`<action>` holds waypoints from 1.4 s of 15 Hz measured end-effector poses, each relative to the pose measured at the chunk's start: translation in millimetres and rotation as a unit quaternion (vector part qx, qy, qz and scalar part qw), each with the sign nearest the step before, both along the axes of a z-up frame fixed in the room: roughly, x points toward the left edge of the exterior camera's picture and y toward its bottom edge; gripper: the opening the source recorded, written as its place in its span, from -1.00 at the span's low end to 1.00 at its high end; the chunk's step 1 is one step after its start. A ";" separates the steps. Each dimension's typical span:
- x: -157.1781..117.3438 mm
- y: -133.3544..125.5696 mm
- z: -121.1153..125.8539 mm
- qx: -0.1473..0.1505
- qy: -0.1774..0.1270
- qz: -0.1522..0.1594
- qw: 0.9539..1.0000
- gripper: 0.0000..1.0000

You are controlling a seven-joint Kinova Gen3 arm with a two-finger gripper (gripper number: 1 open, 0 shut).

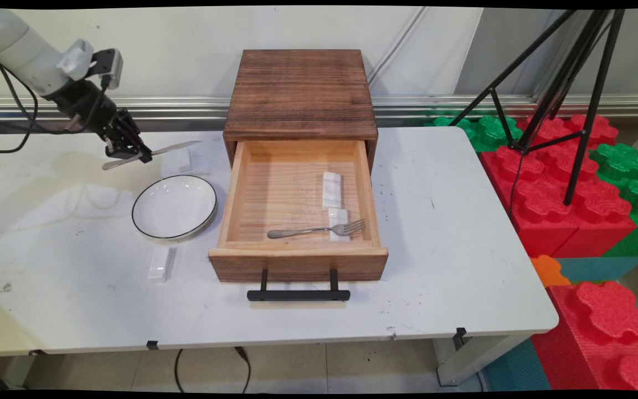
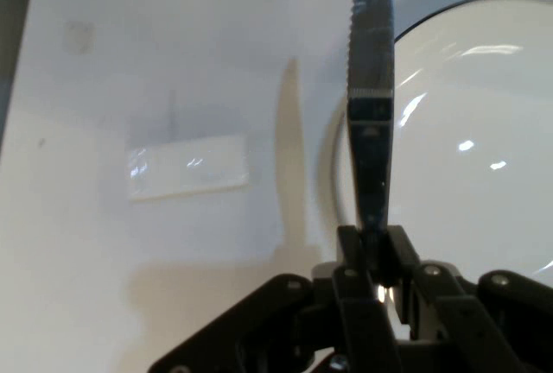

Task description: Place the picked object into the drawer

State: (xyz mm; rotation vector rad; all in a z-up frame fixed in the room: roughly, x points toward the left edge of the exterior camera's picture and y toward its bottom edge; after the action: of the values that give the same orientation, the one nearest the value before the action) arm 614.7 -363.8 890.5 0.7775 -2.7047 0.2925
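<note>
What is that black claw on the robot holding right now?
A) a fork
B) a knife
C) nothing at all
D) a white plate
B: the gripper has its jaws closed on a serrated knife, held in the air above the table beside the white plate; the fork lies in the open drawer.

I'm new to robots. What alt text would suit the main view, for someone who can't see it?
A robot arm's pincer holds a table knife above a white table, beyond a white plate. Beside them, a wooden box's open drawer contains a fork.
</note>
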 end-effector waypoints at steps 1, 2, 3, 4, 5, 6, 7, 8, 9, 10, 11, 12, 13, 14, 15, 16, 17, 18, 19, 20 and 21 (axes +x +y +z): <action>-9.1 5.8 10.0 -0.001 0.013 -0.009 1.000 -1.00; -15.1 8.4 16.1 -0.003 0.022 -0.015 1.000 -1.00; -20.2 10.1 21.1 -0.005 0.030 -0.019 0.999 -1.00; -25.6 11.8 26.2 -0.008 0.038 -0.024 0.999 -1.00; -33.0 13.9 33.1 -0.011 0.049 -0.030 0.998 -1.00; -40.4 15.5 39.5 -0.015 0.060 -0.035 0.997 -1.00; -45.0 16.2 43.1 -0.017 0.066 -0.039 0.997 -1.00; -49.4 16.9 46.5 -0.019 0.072 -0.042 0.996 -1.00; -56.4 17.5 51.3 -0.023 0.081 -0.046 0.995 -1.00; -61.0 16.9 54.4 -0.026 0.086 -0.049 0.995 -1.00; -68.4 16.9 58.6 -0.030 0.094 -0.053 0.994 -1.00; -73.6 16.8 61.1 -0.033 0.100 -0.056 0.993 -1.00; -81.6 16.2 64.5 -0.038 0.107 -0.059 0.992 -1.00; -89.7 15.3 67.2 -0.042 0.115 -0.063 0.991 -1.00; -101.6 13.1 70.3 -0.047 0.124 -0.067 0.989 -1.00; -113.7 10.2 72.6 -0.053 0.132 -0.071 0.987 -1.00; -119.6 8.7 73.6 -0.056 0.135 -0.074 0.986 -1.00; -135.0 4.4 75.7 -0.063 0.142 -0.080 0.985 -1.00; -146.1 1.1 76.6 -0.067 0.145 -0.084 0.983 -1.00; -152.1 -1.0 77.0 -0.070 0.147 -0.086 0.983 -1.00; -165.4 -6.1 77.1 -0.075 0.151 -0.089 0.982 -1.00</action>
State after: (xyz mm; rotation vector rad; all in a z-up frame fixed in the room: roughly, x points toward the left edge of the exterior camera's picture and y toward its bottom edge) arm 449.3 -369.9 967.6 0.4892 -2.4118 0.3057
